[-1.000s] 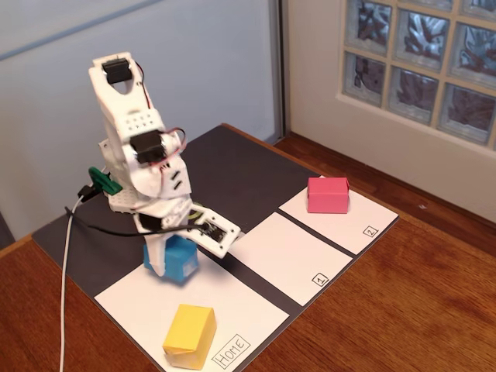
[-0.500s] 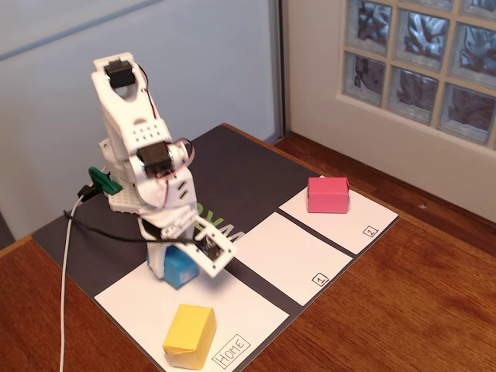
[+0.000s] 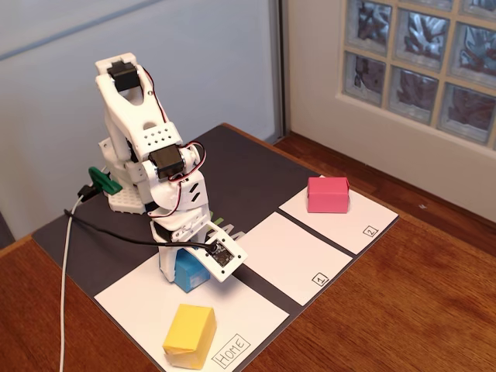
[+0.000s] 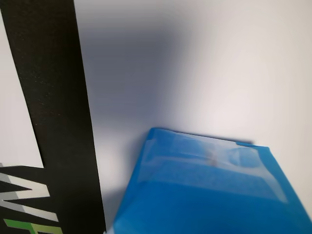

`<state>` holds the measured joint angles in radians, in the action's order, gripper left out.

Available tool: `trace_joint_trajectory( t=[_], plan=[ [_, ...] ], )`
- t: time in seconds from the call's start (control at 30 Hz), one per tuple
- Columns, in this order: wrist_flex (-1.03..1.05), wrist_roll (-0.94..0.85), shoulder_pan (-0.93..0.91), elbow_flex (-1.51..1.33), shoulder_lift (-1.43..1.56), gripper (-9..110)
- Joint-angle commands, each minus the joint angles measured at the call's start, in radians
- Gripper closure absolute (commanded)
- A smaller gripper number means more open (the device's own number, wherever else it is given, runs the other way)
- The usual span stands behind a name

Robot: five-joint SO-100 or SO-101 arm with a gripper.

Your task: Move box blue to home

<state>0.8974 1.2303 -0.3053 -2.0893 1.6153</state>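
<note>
Three boxes on the mat: nearest in the fixed view is the yellow box (image 3: 188, 335) on the home sheet (image 3: 256, 310), by its label. Just behind it, the blue box (image 3: 188, 271) sits on that same sheet with the tool (image 3: 186, 267) straddling it, apparently pinching it. Wrist view shows blue box (image 4: 209, 190) over white paper. Farthest back, the pink box (image 3: 327, 194) sits on sheet 2 (image 3: 364, 217).

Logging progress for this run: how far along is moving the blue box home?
Nearly done: the blue box sits over the Home sheet, beside the yellow box. The gripper is around it; whether the box rests on the sheet is unclear. Left: release and withdraw.
</note>
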Motion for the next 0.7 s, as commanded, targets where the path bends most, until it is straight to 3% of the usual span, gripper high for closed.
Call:
trace_joint_trajectory(
  t=[0.0,0.17,0.3,0.67],
  plan=[
    [-0.038,0.000,0.012,0.035,-0.002,96],
    [-0.046,-0.067,0.015,0.032,0.002,76],
    [-0.038,-0.135,0.011,0.029,0.009,68],
    [-0.017,-0.098,0.014,0.038,0.064,68]
  ],
)
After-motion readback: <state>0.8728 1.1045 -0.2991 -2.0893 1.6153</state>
